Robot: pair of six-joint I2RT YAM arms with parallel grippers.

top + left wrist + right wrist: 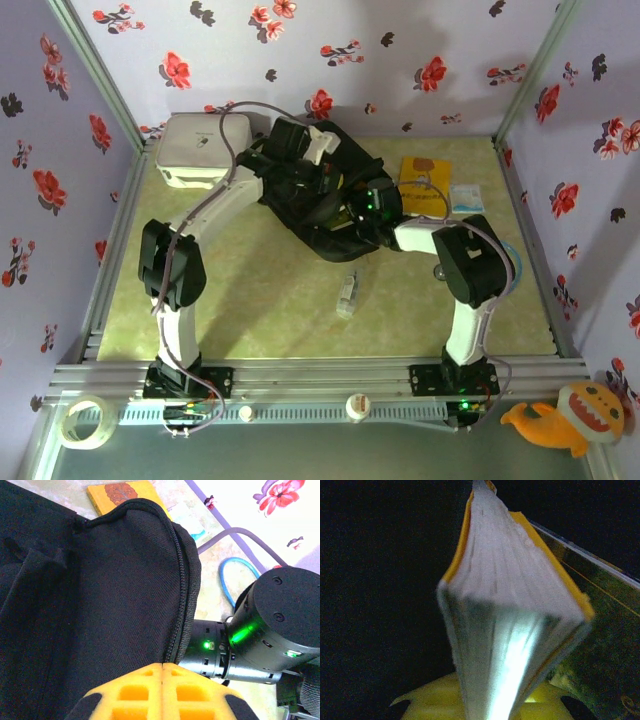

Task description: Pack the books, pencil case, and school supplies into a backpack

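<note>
Right wrist: book (510,630) stands clamped between the fingers (434,696).

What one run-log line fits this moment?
left gripper shut at backpack zip edge | right gripper clamps paperback inside backpack | yellow book on table

top: looked down from above and behind the arms, far off, whole table (270,300) framed | left wrist: close over its fingers (130,695), faced the backpack (100,605) and right arm (280,610) | right wrist: very close on a book (510,605) page edge, dark around | shared top/left wrist: backpack, yellow book (423,180), right arm
</note>
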